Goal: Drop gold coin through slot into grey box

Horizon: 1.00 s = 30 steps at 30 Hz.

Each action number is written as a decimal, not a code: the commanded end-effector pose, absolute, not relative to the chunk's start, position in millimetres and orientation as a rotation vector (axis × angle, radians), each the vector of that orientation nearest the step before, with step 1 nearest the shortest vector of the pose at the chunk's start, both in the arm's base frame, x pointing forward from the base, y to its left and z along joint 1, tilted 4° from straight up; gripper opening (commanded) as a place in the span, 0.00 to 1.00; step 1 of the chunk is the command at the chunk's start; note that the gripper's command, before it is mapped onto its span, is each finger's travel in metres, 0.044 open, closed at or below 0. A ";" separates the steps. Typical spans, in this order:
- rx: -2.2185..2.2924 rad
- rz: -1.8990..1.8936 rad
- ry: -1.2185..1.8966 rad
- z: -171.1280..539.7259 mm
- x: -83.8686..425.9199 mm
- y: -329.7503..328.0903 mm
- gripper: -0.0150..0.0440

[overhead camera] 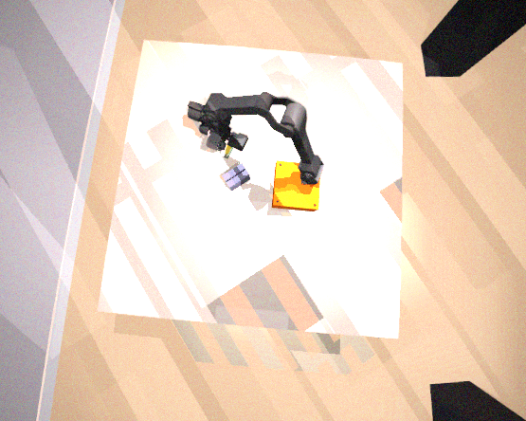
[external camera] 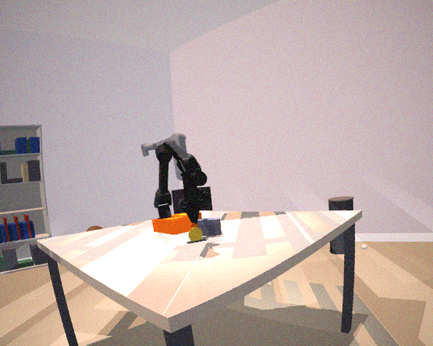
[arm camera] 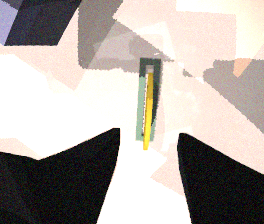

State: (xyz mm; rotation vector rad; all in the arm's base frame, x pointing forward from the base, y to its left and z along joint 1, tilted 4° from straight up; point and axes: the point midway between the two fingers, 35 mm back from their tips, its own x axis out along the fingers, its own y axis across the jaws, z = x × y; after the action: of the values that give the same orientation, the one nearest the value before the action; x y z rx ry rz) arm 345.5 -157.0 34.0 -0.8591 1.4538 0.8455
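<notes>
The gold coin (overhead camera: 227, 150) (external camera: 195, 234) (arm camera: 149, 105) stands on edge in the dark-green holder (arm camera: 141, 95). My gripper (overhead camera: 226, 141) (external camera: 194, 220) (arm camera: 148, 137) is partly open and empty, pointing down above the holder. In the wrist view the coin's near end lies between the fingertips, with a gap on both sides, and most of the coin lies farther up the picture. The closed grey box (overhead camera: 230, 178) (external camera: 214, 227) stands near the holder, with a dark slot line along its lid in the top view. Its corner (arm camera: 0, 21) shows at the wrist view's upper left.
The orange-yellow base block (overhead camera: 295, 194) (external camera: 170, 226) stands beyond the box, with the arm rising from it. The table (overhead camera: 361, 284) (external camera: 141, 273) has patterned light and shadow patches. The arm's shadow falls around the holder in the wrist view.
</notes>
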 end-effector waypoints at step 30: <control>-0.862 0.851 1.458 -20.2 343.2 -160.4 0.53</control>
State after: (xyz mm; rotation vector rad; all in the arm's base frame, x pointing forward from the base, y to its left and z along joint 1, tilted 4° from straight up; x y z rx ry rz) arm 345.2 -160.4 -14.2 -0.8604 1.4523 0.8432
